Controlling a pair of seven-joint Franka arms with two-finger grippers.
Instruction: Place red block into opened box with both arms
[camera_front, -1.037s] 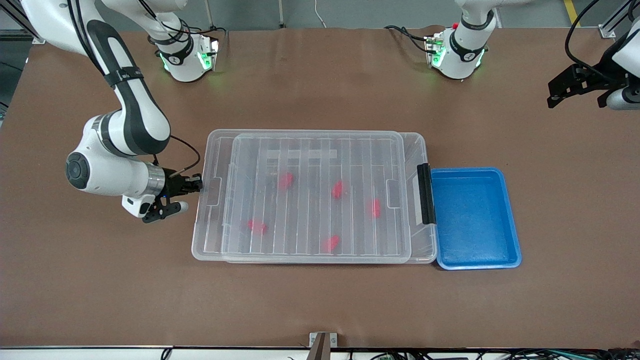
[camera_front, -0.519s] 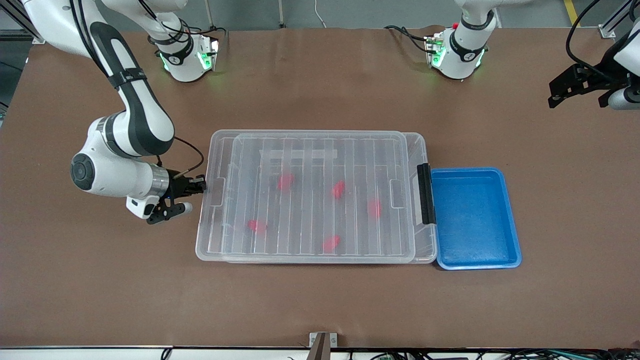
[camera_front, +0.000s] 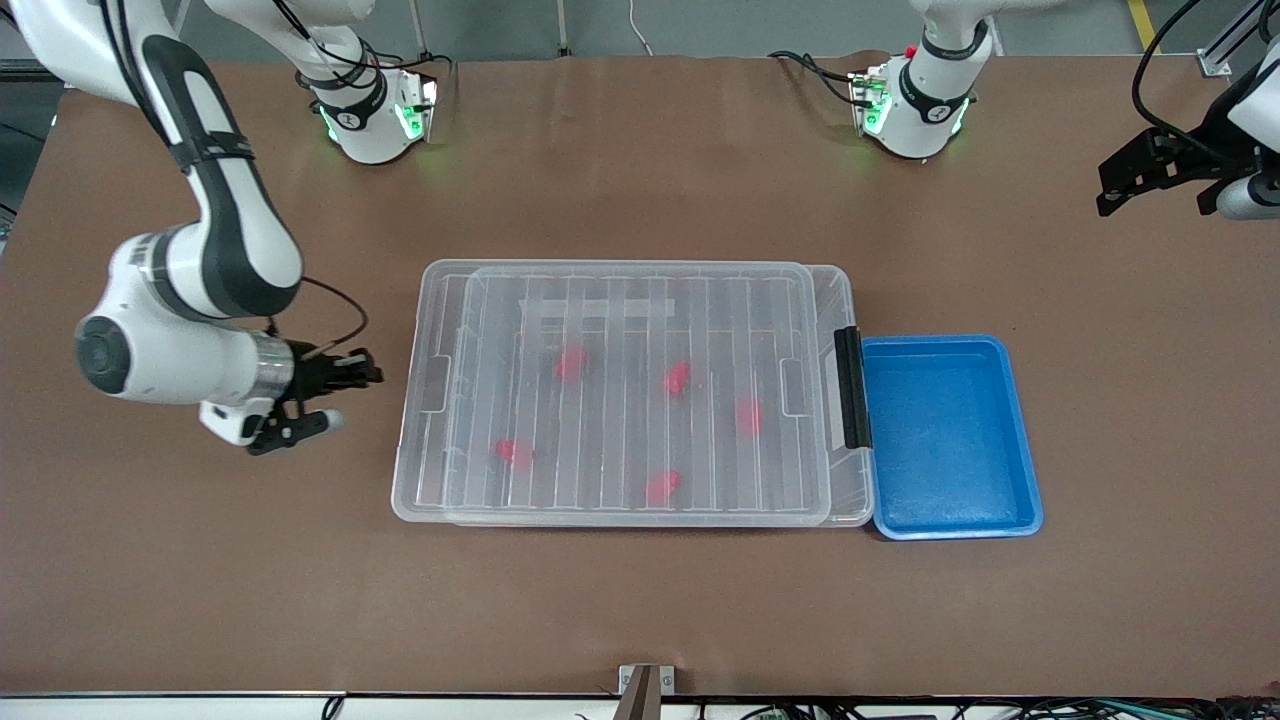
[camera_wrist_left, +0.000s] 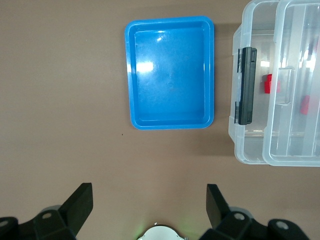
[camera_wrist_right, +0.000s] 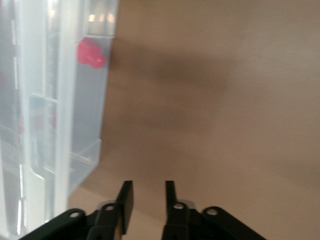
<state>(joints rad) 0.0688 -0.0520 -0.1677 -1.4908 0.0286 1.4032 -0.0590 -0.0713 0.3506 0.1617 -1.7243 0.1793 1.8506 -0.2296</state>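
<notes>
Red block (camera_front: 747, 415) lies in the box (camera_front: 425, 500) under the lid (camera_front: 640, 290), toward three o'clock; the right gripper (camera_front: 374, 373), jaws now slightly parted and empty, has backed off the nine o'clock end, so placing looks done; the left gripper (camera_wrist_left: 149, 205) waits wide open, empty, over the table's left-arm end

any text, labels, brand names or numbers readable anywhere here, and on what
None can be read.
Right arm base: a small dark mark by the green lights, too small to read.
Left arm base: the same kind of mark, too small to read.
Box, its lid, black latch bar, blue tray, red blocks under the lid: no print shows.
Left gripper and right gripper: no marking shows.
</notes>
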